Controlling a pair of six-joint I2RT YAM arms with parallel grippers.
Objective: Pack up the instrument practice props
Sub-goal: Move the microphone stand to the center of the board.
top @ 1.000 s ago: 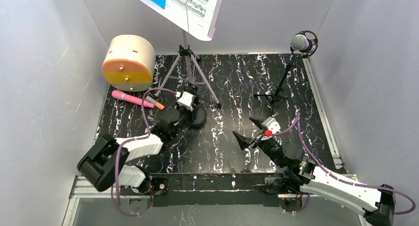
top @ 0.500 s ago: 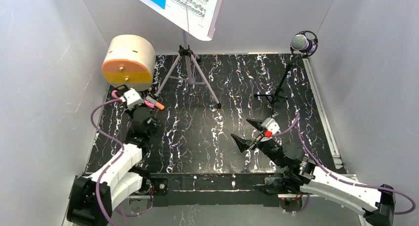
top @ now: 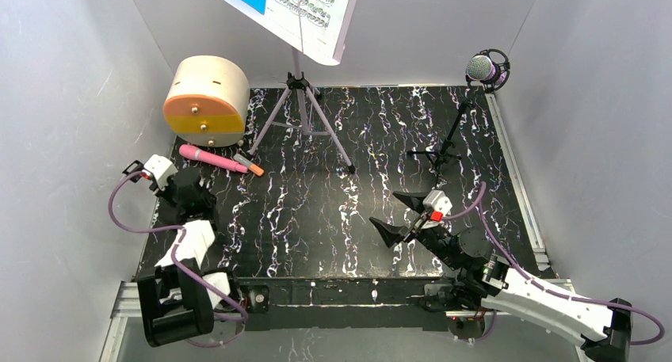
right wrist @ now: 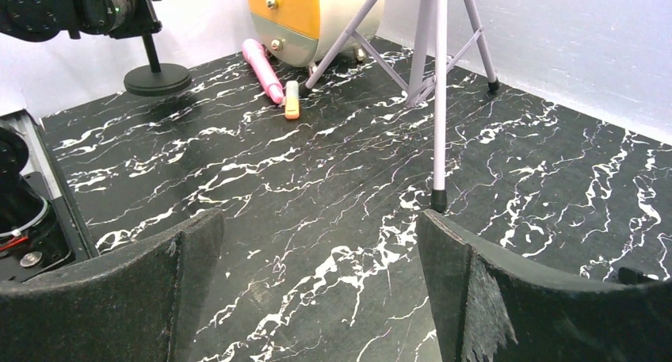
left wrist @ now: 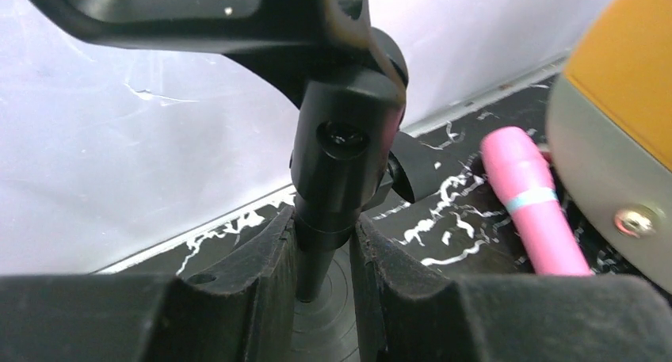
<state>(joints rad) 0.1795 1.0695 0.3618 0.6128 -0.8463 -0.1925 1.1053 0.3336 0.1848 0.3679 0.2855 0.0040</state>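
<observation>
My left gripper (left wrist: pixel 323 275) is shut on the post of a small black stand (left wrist: pixel 341 140) with a round base (right wrist: pixel 156 79), at the mat's left edge (top: pixel 189 194). The pink microphone (top: pixel 210 157) lies just right of it (left wrist: pixel 531 203), in front of the drum-shaped case. The lilac music stand (top: pixel 299 108) stands at the back and carries the blue and white sheet music (top: pixel 293 5). The silver-mesh purple mic (top: pixel 483 67) sits in its black ring on a tripod (top: pixel 444 152) at the back right. My right gripper (top: pixel 404 211) is open and empty (right wrist: pixel 321 291) above the mat.
A round wooden case with an orange-yellow front (top: pixel 206 100) lies at the back left. A short orange-tipped piece (top: pixel 252 168) lies by the pink microphone's end. One foot of the music stand (right wrist: pixel 438 200) is just ahead of my right gripper. Grey walls enclose the mat.
My left arm has swung from the middle of the mat to its left edge, carrying the black stand with it. The right arm has hardly moved.
</observation>
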